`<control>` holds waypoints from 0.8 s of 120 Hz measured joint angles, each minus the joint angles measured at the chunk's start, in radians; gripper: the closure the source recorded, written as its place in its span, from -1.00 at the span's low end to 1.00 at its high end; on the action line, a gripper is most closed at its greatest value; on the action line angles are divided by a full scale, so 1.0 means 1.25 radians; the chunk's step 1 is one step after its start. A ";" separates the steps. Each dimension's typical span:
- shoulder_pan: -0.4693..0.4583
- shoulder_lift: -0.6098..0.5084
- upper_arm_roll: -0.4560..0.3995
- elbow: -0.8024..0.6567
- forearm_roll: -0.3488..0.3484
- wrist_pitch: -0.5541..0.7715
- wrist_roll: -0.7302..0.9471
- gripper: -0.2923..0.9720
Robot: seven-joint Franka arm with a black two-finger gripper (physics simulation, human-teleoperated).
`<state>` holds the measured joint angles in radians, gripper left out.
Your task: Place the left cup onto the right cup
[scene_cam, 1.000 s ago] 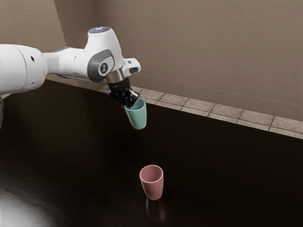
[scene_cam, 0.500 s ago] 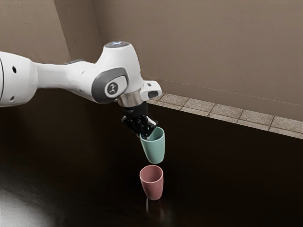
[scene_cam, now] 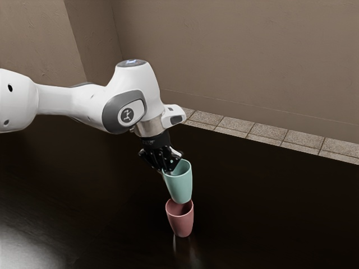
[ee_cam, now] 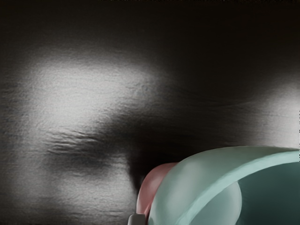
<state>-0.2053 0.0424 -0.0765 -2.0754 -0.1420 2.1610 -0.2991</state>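
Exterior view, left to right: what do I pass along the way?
In order: arm → gripper → teal cup. The pink cup stands straight below the teal cup, so it has no place of its own in the order.

Open table all around, teal cup covering pink cup

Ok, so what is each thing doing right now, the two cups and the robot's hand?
green cup: held by its rim, open side up, leaning a little, its bottom at the mouth of the pink cup
pink cup: standing upright on the table, open side up, with the green cup right above it
gripper: shut on the green cup's rim
table: dark and shiny, with the pink cup on it
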 joint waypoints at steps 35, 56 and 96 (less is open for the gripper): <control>0.013 -0.079 -0.022 -0.077 -0.001 0.015 -0.030 0.70; -0.004 -0.086 -0.033 -0.099 -0.002 0.029 -0.046 0.70; 0.001 -0.078 -0.035 -0.102 -0.001 0.055 -0.065 0.70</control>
<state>-0.2040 -0.0548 -0.1205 -2.2026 -0.1433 2.2302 -0.3805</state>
